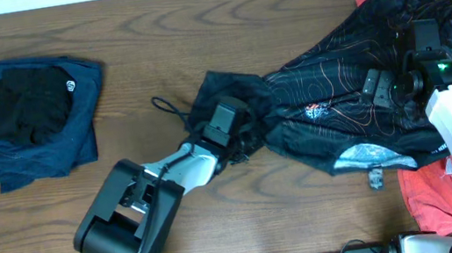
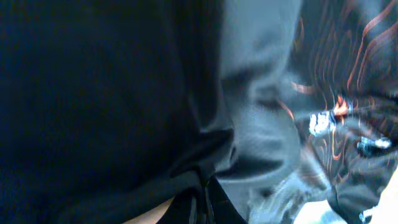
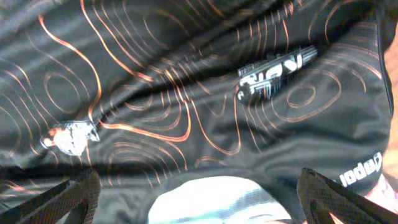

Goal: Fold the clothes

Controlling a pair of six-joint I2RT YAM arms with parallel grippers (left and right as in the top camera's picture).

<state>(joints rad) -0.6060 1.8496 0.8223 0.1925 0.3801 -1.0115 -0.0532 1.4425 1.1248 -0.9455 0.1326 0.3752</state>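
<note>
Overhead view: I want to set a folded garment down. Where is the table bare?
Bare table lies between the navy pile and the black sports shirt, and below the shirt beside the left arm. Right side is crowded.

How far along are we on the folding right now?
Done: a navy and black pile sits roughly folded at far left. In hand: the black contour-line shirt lies crumpled, left gripper buried in its edge, right gripper open above it. Left: this shirt and the red garment beneath.
</note>
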